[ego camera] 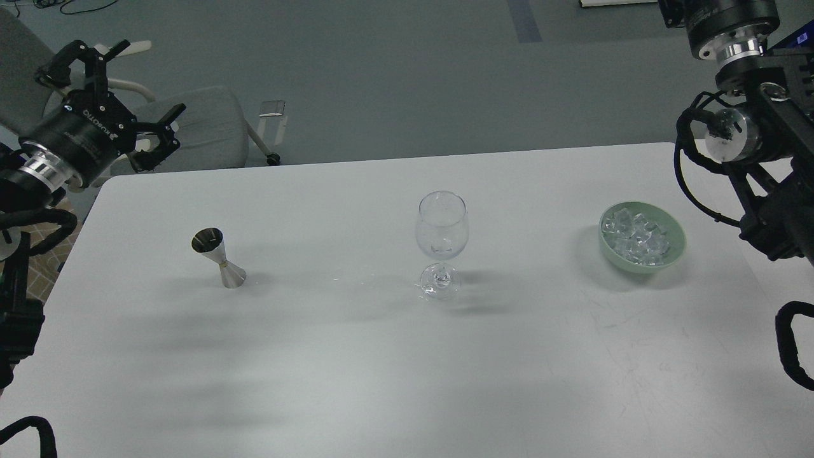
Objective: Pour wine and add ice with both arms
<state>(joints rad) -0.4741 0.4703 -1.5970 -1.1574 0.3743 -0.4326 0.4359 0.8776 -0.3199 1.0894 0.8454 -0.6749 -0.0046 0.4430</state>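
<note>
A clear, empty wine glass [442,242] stands upright at the middle of the white table [381,381]. A steel jigger [219,257] stands upright to its left. A pale green bowl [642,236] at the right holds several clear ice chunks [636,238]. My left gripper [133,95] is open and empty, above the table's far left corner, well behind the jigger. My right arm [757,127] comes in at the upper right, beyond the bowl; its gripper's fingers are out of view.
A grey office chair [203,127] stands behind the table's far left edge, close to my left gripper. The floor beyond the table is grey.
</note>
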